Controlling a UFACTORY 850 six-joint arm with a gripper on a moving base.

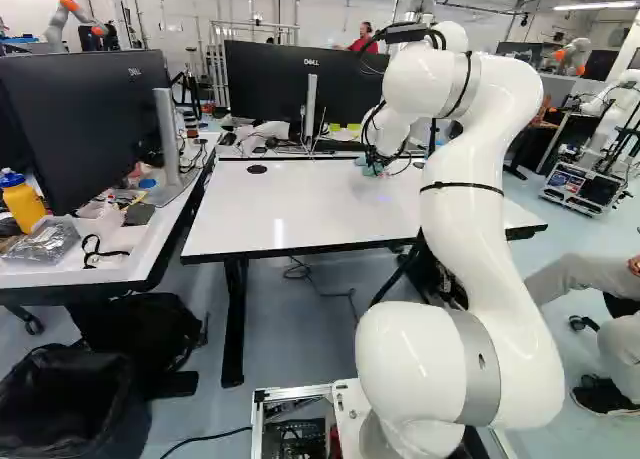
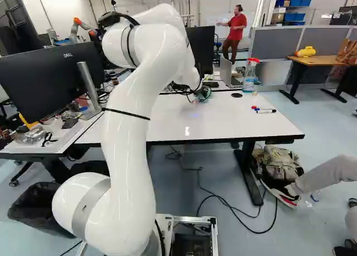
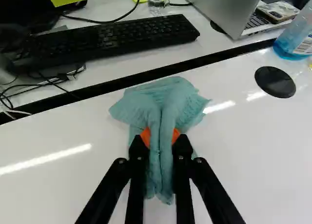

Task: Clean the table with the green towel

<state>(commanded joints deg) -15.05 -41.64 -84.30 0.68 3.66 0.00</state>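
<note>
My wrist view shows what both base views leave tiny: my jaws are closed on the green towel [image 3: 165,104], their orange pads [image 3: 146,137] pressing a fold of it from two sides. The rest fans out crumpled just ahead, on the white table [image 2: 223,119] near its far edge. Only the right base view shows me the markers [image 2: 265,111] lying at the table's right; in the left base view my own arm covers that part.

The spray bottle [image 2: 250,75], red-topped, stands upright at the far edge, and the wrist view shows blue liquid in it. In the left base view a yellow bottle [image 1: 22,203] with a blue cap stands on the side table [image 1: 60,276], and a black bin [image 1: 75,404] sits on the floor; I can't tell what's in it.

The tabletop is glossy, with streaks of reflected light and a black round cap [image 3: 275,82] to the towel's right in the right base view. Past a dark seam lie a black keyboard [image 3: 122,38] and an open laptop [image 3: 226,9]. A backpack [image 2: 281,165] rests on the grey-blue floor [image 2: 184,197].
</note>
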